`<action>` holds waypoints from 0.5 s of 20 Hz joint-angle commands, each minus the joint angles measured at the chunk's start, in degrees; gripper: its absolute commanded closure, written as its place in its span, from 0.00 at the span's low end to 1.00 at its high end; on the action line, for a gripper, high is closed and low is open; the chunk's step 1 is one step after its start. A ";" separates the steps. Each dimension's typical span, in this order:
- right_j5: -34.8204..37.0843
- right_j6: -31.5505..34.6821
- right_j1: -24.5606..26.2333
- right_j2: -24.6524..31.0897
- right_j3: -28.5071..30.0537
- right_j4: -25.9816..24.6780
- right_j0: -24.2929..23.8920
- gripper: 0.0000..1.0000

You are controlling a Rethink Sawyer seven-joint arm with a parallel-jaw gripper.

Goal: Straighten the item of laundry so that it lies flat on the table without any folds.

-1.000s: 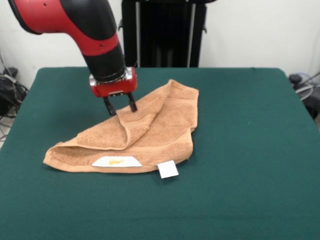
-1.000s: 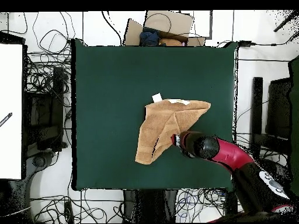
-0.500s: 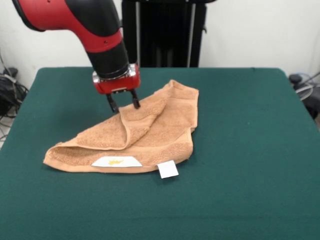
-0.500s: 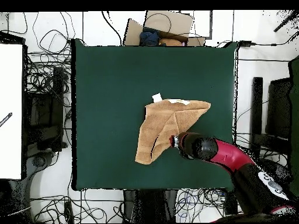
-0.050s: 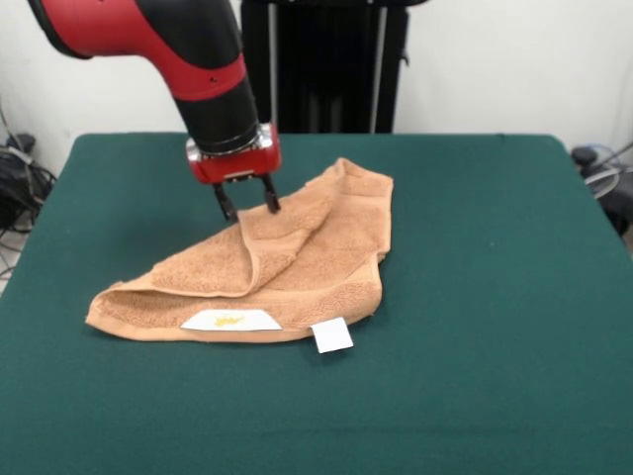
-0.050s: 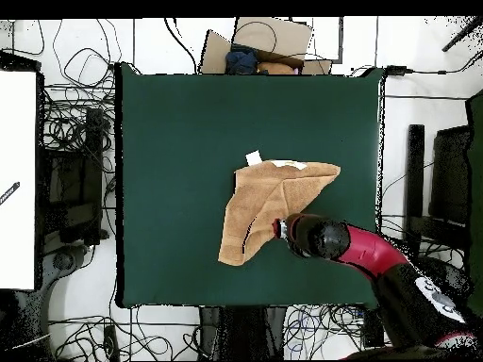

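Note:
The item of laundry (image 5: 297, 262) is an orange-tan terry towel lying folded over itself on the dark green table (image 5: 495, 297), with a raised ridge running through its middle. A white tag with a yellow mark (image 5: 229, 320) and a plain white tag (image 5: 331, 335) show along its near edge. My gripper (image 5: 247, 206) is open, its two black fingertips just above the far end of the folded flap, holding nothing. In the overhead view the towel (image 6: 269, 203) is a folded triangular shape right of the middle of the table (image 6: 179, 141), with the gripper (image 6: 280, 227) at its lower right edge.
Wide bare green table surrounds the towel on all sides. Off the table, tangled cables (image 6: 75, 123) lie on the floor, a cardboard box (image 6: 274, 38) sits past the top edge, and a white board (image 6: 17, 179) stands at the left.
The gripper has risen slightly and shifted a little right and farther back along the flap's edge in the front view. The flap's corner by the gripper has shifted slightly with it; the rest of the towel has not moved.

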 commanded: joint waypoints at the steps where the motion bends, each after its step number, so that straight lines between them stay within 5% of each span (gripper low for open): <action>1: -3.26 7.72 -0.36 3.85 2.36 1.09 3.00 0.00; 10: -5.74 7.28 2.43 3.68 1.62 0.17 2.77 0.00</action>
